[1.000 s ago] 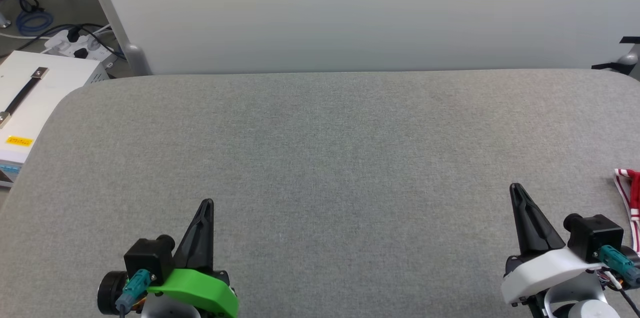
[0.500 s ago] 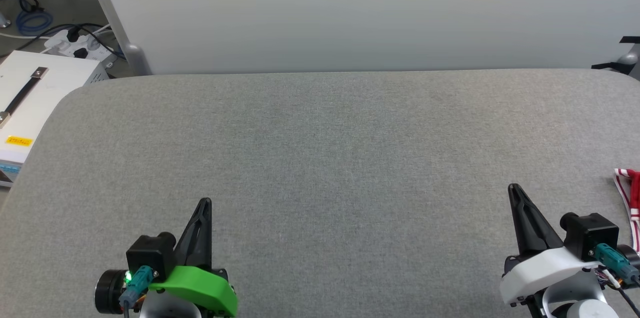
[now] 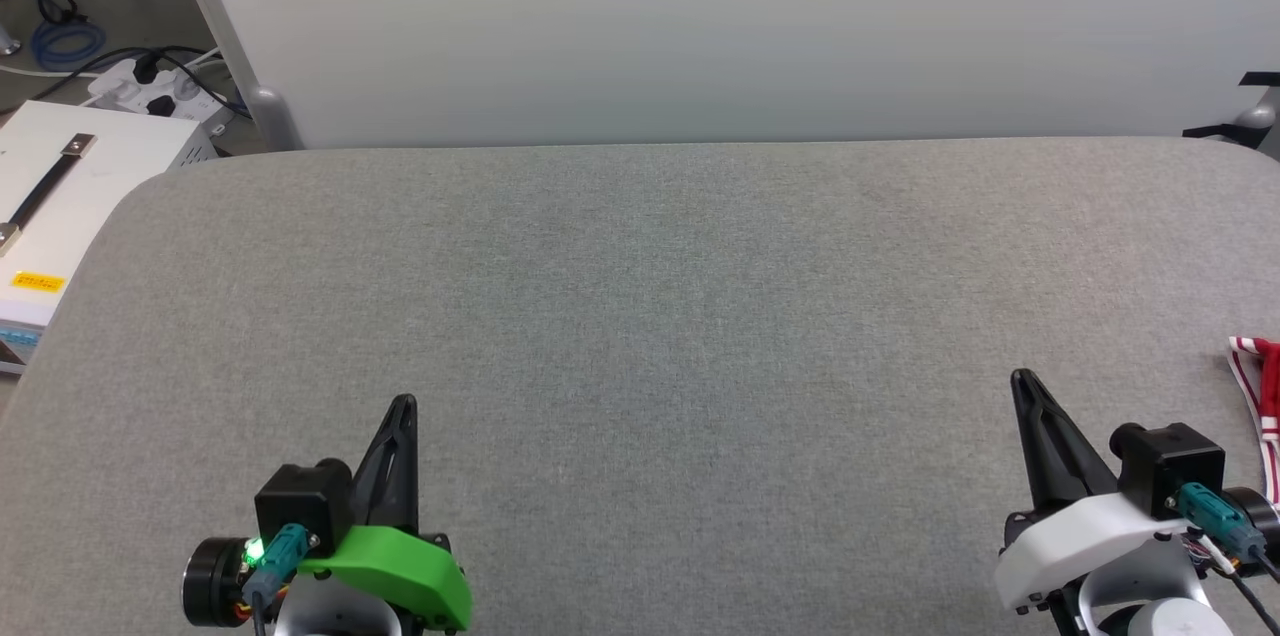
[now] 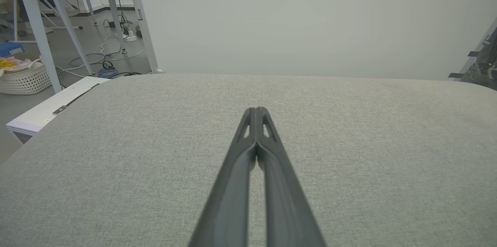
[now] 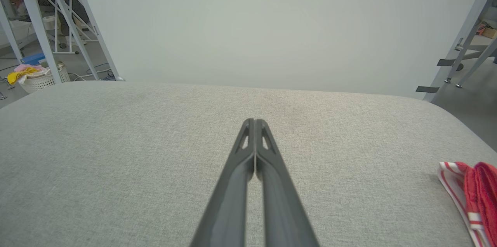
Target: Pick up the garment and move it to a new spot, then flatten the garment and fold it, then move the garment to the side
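while my left hand [image 3: 404,403] hovers over the grey tabletop [image 3: 640,296] at lower left, fingers pressed together and empty, my right hand [image 3: 1022,378] is closed and empty at lower right. garment [image 3: 1262,396] lies on the tabletop right of my right hand, near it but apart, partly cut off.
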`<state>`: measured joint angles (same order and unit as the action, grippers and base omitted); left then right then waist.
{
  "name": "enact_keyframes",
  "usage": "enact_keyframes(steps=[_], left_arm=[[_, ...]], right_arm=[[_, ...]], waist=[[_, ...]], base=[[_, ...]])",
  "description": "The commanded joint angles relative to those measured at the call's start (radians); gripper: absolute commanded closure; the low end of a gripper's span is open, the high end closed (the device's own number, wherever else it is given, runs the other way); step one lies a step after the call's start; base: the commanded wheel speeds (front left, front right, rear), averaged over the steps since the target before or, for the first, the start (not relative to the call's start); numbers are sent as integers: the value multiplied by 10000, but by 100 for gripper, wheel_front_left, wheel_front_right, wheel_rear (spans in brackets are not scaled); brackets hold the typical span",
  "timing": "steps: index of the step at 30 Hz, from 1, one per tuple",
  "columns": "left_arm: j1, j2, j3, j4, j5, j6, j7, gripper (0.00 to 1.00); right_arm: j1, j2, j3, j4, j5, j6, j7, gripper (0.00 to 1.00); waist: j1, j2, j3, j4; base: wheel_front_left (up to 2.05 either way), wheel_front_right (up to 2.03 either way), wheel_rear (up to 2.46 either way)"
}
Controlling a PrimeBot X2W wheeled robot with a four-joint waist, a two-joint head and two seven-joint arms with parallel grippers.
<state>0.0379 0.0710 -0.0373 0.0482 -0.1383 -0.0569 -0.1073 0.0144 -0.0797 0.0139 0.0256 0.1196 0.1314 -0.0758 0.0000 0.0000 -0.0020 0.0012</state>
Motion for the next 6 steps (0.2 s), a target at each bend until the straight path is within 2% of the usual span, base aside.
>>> enact_keyframes(steps=[1, 6], left_arm=[[-204, -46, 37, -68, 148, 60, 60, 100], [-222, -62, 71, -110, 273, 112, 162, 100]], right_arm=[[-86, 24, -21, -60, -128, -4, 39, 100], [-92, 51, -33, -80, -236, -5, 112, 100]], waist=[[0, 0, 0, 0], [0, 0, 3, -1]], base=[[0, 0, 0], [0, 0, 0]])
